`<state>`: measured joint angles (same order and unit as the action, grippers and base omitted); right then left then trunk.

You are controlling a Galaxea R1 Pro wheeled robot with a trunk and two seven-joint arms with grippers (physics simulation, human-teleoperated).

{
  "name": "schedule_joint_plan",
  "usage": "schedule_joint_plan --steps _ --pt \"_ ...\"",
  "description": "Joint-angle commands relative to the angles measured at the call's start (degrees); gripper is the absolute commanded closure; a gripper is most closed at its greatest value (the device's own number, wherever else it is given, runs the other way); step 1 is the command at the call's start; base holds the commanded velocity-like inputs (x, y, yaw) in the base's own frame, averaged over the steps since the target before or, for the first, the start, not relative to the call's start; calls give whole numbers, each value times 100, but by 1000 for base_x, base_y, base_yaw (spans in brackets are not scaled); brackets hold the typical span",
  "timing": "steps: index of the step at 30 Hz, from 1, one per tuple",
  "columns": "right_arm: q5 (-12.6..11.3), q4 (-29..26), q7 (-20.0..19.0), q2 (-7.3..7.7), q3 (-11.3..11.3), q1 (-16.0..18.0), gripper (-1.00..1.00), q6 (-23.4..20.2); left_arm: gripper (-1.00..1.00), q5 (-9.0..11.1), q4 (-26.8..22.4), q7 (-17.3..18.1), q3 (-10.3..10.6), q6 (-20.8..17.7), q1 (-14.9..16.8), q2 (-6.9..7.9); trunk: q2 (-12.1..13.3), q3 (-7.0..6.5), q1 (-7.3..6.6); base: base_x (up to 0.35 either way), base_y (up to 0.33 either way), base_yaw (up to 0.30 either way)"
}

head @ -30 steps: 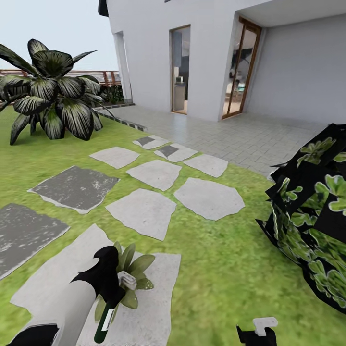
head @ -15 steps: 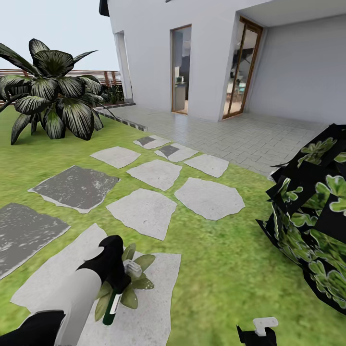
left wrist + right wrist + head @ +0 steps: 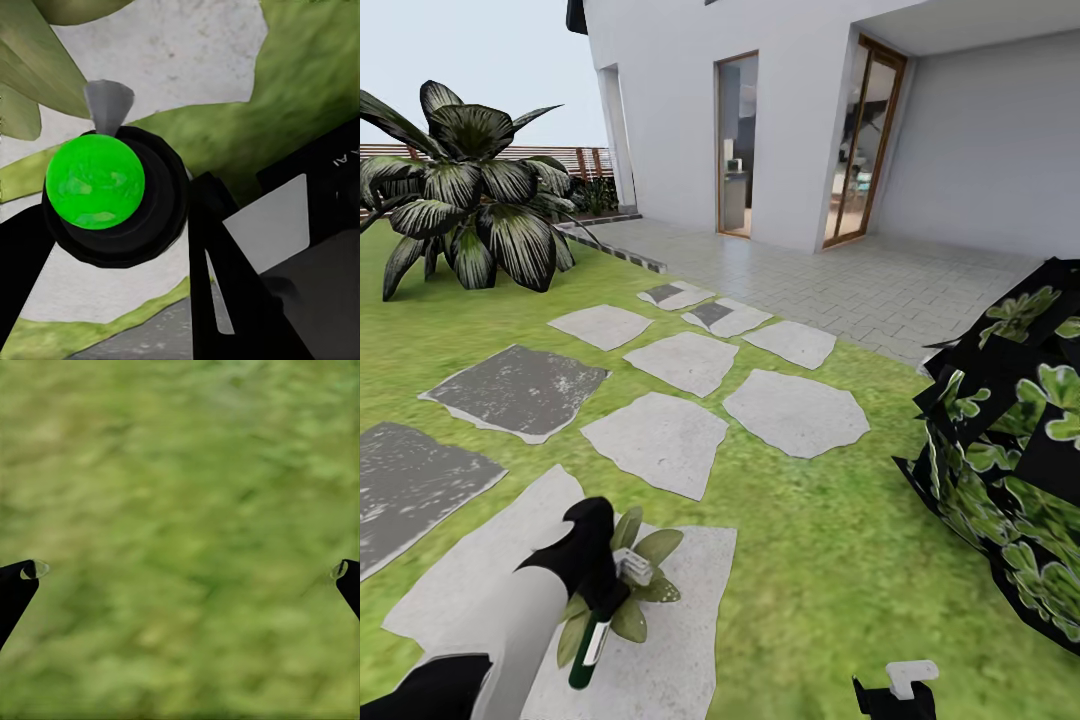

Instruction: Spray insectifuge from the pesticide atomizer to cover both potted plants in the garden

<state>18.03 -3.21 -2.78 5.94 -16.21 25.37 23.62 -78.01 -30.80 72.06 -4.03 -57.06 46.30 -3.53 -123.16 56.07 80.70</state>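
In the head view my left gripper (image 3: pixel 603 588) is shut on the pesticide atomizer (image 3: pixel 588 645), a dark green bottle with a white label, tilted with its base toward me. It hangs right over one potted plant (image 3: pixel 650 552), a small rosette of pointed green leaves on a pale slab (image 3: pixel 680 640); the pot is hidden. The left wrist view shows the atomizer's bright green round end (image 3: pixel 95 181) in a black ring, a grey cone nozzle (image 3: pixel 109 105) and the plant's leaves (image 3: pixel 30 75). My right gripper (image 3: pixel 895 690) stands open over grass (image 3: pixel 187 472), low at the right.
Irregular grey stepping slabs (image 3: pixel 655 440) cross the lawn ahead. A big dark-leaved bush (image 3: pixel 470 200) stands far left before a wooden fence (image 3: pixel 575 160). A blocky dark shrub (image 3: pixel 1010 440) crowds the right side. Beyond lie a paved terrace (image 3: pixel 860 280) and the white house (image 3: pixel 670 110).
My left arm carried the atomizer a little forward over the plant, then eased slightly back. The right gripper has stayed still.
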Motion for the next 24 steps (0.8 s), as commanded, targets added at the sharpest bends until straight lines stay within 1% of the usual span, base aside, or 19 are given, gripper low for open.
schedule_joint_plan --steps 1,4,7,9,11,16,19,24 --pt "25 4 -29 2 -49 3 -100 20 100 -71 -23 48 -39 -47 4 -27 -2 5 -1 -85 0 0" --pt "25 4 -29 3 -49 3 -100 20 100 -79 -45 45 -32 -68 72 -48 -2 5 -1 -185 0 0" --pt "25 4 -29 3 -49 3 -100 20 100 -54 -60 51 -37 -86 162 -58 -2 5 -1 -49 0 0" --pt "25 4 -29 3 -49 3 -100 20 100 -35 -20 70 -53 -92 394 -87 -2 5 -1 -11 0 0" --pt "25 4 -29 3 -49 3 -100 18 100 -35 8 101 -54 -90 508 -115 -2 5 -1 -3 0 0" --pt "25 4 -29 3 -49 3 -100 19 100 -53 22 122 -27 -63 556 -95 -2 5 -1 -1 0 0" --pt "25 4 -29 3 -49 3 -100 18 100 -64 29 143 -15 -37 531 -53 -2 5 -1 0 0 0" --pt "25 4 -29 3 -49 3 -100 19 100 -78 31 261 0 -17 489 -22 -2 5 -1 0 0 0"
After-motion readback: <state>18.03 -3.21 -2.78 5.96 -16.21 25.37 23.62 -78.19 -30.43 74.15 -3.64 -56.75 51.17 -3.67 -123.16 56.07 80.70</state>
